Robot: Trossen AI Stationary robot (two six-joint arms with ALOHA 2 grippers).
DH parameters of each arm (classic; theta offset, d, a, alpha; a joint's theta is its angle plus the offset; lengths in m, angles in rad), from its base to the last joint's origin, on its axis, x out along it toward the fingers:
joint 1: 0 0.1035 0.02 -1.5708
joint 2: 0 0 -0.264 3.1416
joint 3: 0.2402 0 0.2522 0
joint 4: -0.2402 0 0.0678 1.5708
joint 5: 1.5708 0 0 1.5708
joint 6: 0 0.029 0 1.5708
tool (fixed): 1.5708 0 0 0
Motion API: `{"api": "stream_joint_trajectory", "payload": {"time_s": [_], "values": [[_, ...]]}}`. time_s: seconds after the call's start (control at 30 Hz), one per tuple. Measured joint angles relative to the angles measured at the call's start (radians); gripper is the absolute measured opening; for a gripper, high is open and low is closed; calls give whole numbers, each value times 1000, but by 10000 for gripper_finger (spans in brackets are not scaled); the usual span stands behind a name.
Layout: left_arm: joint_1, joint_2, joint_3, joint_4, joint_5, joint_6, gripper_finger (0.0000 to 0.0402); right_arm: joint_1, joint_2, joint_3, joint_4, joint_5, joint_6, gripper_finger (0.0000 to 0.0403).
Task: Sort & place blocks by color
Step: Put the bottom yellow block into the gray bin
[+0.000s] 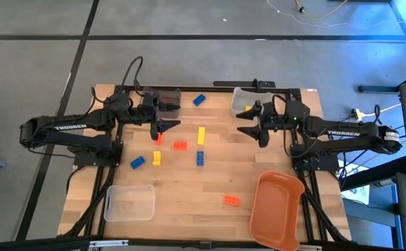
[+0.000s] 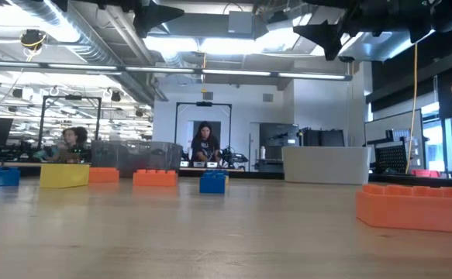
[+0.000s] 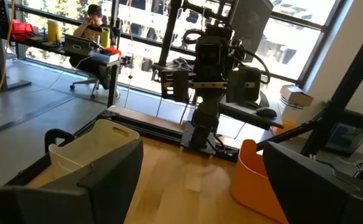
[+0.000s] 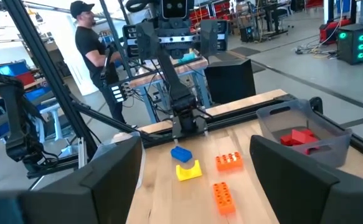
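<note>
While the orange bin (image 1: 278, 209) hangs over the near table edge, part cut off, the clear bin (image 1: 129, 203) sits near-left; blocks (image 1: 200, 157) scatter mid-table, one orange block (image 1: 231, 201) alone nearer. Left gripper (image 1: 166, 127) and right gripper (image 1: 250, 131) hover wide open, empty, blocks on the wood between. Far dark bin (image 1: 164, 99) holds red blocks, partly hidden behind left arm; white bin (image 1: 243, 98) far right
</note>
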Motion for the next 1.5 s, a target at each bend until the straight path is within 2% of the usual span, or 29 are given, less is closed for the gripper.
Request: {"api": "stream_joint_trajectory", "payload": {"time_s": [0.2, 0.3, 0.43, 0.6, 0.77, 0.87, 0.97, 1.1, 1.23, 1.5], "values": [[0, 0, 0, 0, -21, -6, 322, 0, 0, 0, 0, 0, 1, 300], [0, -1, 1, -33, -86, -97, 322, 0, 0, 0, -1, 0, 2, 300], [0, 2, 49, -341, -163, -253, 322, 0, 0, 0, -2, 0, 3, 300], [-34, 57, 86, -807, -182, -594, 322, 0, 0, 0, -3, 0, 3, 300], [-202, 154, 87, -1102, -226, -882, 322, 0, 0, 0, -11, 0, 3, 300], [-322, 222, 87, -1129, -312, -1045, 322, 0, 0, 0, -15, 0, 3, 300], [-390, 287, 88, -1087, -386, -1145, 322, 0, 0, 0, -15, 0, 3, 300], [-405, 389, 88, -1077, -407, -1199, 322, 0, 0, 0, -24, 0, 3, 300], [-403, 480, 85, -1074, -384, -1200, 322, 0, 1, 0, -28, 0, 3, 300], [-403, 573, 84, -1028, -385, -1214, 322, 0, 1, 0, -33, 0, 3, 300]]}}
